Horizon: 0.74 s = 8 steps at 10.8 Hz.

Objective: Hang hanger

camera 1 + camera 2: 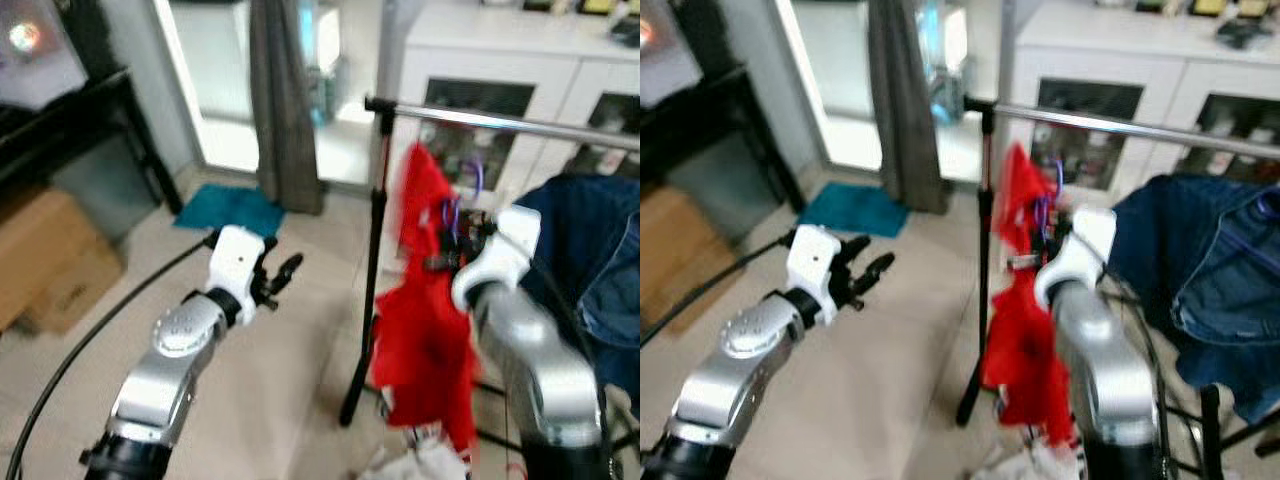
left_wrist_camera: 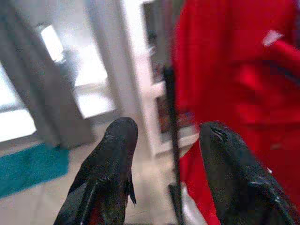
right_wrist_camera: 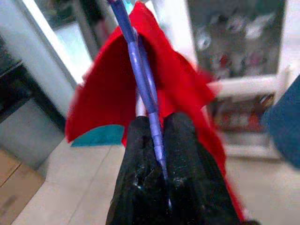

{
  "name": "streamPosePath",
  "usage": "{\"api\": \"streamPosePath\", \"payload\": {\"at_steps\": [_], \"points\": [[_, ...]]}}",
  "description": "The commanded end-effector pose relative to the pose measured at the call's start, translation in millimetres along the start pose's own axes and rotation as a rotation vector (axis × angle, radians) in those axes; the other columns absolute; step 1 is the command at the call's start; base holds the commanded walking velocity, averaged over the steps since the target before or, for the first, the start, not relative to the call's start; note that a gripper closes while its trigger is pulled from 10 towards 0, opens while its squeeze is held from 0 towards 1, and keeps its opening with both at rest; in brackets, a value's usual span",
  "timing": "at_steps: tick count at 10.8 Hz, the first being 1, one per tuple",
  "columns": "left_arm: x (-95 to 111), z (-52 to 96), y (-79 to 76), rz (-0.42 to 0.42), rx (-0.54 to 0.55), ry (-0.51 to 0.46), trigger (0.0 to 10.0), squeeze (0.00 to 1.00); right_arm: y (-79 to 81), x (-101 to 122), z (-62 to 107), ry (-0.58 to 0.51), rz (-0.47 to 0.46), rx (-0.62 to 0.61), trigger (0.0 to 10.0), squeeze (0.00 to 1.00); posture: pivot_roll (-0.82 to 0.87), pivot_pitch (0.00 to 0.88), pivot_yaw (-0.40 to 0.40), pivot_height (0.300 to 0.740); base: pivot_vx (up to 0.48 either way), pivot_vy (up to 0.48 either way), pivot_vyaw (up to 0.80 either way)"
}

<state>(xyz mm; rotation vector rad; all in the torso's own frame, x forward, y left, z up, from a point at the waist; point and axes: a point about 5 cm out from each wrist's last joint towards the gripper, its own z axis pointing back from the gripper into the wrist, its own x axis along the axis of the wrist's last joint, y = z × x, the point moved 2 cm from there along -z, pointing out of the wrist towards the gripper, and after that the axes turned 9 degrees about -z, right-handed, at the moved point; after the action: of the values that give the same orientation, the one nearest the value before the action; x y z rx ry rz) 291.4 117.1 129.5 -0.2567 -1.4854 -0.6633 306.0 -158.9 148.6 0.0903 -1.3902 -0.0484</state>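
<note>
A purple hanger (image 3: 140, 70) carries a red garment (image 1: 425, 330) that droops toward the floor. My right gripper (image 3: 158, 136) is shut on the hanger's stem and holds it just below the silver rail (image 1: 500, 121) of a clothes rack, near the rail's left end. The hanger's hook (image 1: 477, 180) sits under the rail, apart from it. My left gripper (image 1: 282, 275) is raised to the left of the rack's black upright (image 1: 372, 270), open, with nothing between its fingers (image 2: 110, 159).
A dark blue denim garment (image 1: 590, 270) hangs on the rail to the right. A white cabinet (image 1: 500, 60) stands behind the rack. A grey curtain (image 1: 285, 100), a teal mat (image 1: 228, 208) and a cardboard box (image 1: 50, 260) lie to the left. A black cable (image 1: 90, 330) runs to my left gripper.
</note>
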Motion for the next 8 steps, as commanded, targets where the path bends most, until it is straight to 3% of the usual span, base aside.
{"api": "streamPosePath", "payload": {"at_steps": [1, 5, 8], "points": [[5.4, -1.2, -7.9, -0.004, -0.053, -0.025, 10.0, 0.0, -7.3, 8.1, -3.6, -0.018, 0.025, -0.027, 10.0, 0.0, -0.07, 0.0, 0.053, 0.74, 0.0, 0.0, 0.0], [35.7, 6.2, -20.6, -0.038, -0.244, -0.171, 10.0, 0.0, -15.1, 35.7, -44.2, -0.009, 0.036, -0.068, 10.0, 0.0, -0.05, 0.003, 0.031, 0.74, 0.0, 0.0, 0.0], [41.9, 10.9, -25.2, -0.034, -0.289, -0.189, 10.0, 0.0, -16.5, 51.7, -83.3, 0.041, -0.001, -0.102, 10.0, 0.0, -0.04, 0.02, 0.024, 0.74, 0.0, 0.0, 0.0]]}}
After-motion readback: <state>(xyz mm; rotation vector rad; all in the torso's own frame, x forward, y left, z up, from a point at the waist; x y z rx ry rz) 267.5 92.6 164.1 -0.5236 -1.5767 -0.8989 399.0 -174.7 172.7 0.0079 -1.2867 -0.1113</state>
